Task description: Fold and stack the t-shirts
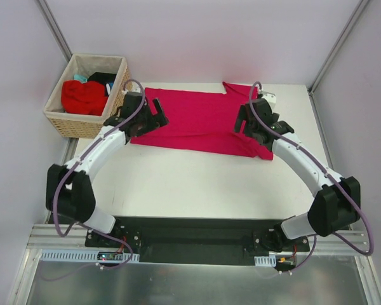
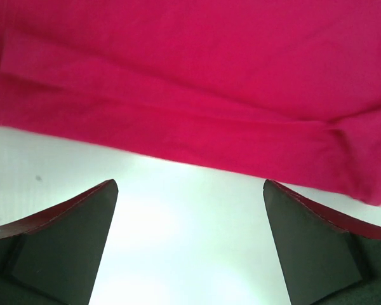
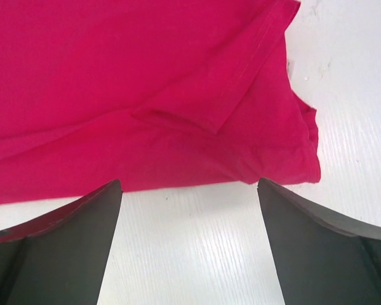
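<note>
The pink shirt point(image 1: 197, 121) lies along the worktop's point(image 1: 197, 184) far edge, and the left gripper point(image 1: 156, 115) and right gripper point(image 1: 243, 122), both open beside its near edge, should pinch level and fold together.

Lab: white-walled enclosure point(image 1: 197, 38), framed table point(image 1: 203, 184)

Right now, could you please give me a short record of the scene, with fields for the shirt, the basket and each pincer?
shirt: crimson-pink t-shirt, lying flat on the far half of the table, partly folded
basket: wicker basket at the far left corner, beside the shirt
basket contents: red garment, black garment, teal garment
left pincer: open, holding nothing, at the shirt's near edge
right pincer: open, holding nothing, at the shirt's near edge by the sleeve
stack: none started
</note>
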